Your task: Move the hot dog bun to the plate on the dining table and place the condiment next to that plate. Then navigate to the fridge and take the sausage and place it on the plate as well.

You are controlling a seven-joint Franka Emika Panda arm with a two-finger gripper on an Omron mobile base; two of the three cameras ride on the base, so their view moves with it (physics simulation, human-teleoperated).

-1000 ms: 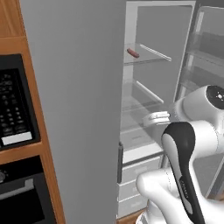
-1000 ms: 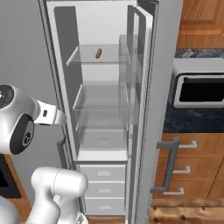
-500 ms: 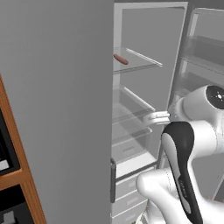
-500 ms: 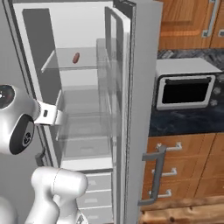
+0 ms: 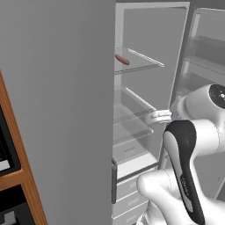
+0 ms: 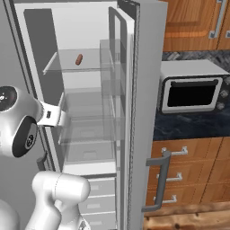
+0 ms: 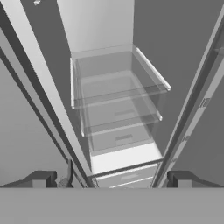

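1. I had the gripper (image 7: 112,178) facing the open fridge (image 5: 149,114), its 2 dark fingertips (image 7: 40,178) spread wide apart with nothing between them.
2. In the hand view, straight ahead of the gripper, stood 2 clear glass shelves (image 7: 118,94) one above the other, and below them the white drawers (image 7: 127,173) (all bare as far as I could see).
3. The sausage (image 5: 122,59) lay on the upper glass shelf (image 5: 136,66) in the left base view, well above the gripper's height and farther back in the fridge, not touched by anything.
4. From the right base view the sausage (image 6: 79,59) showed as a short reddish-brown piece resting near the middle of that top shelf (image 6: 76,67), again above and beyond where the hand sat.
5. The arm's white wrist (image 6: 51,114) reached toward the fridge at about the level of the middle shelf (image 6: 85,130), so the sausage was 1 shelf higher than the gripper.
6. The fridge door (image 6: 134,112) stood open to the right of the gripper in the right base view, with clear door bins on its inner face.
7. Past that door, farther right, I saw a toaster oven on a dark counter (image 6: 188,123) over wooden drawers (image 6: 184,175) (well apart from the hand).
8. To the left, the closed grey fridge panel (image 5: 57,110) rose beside the gripper.
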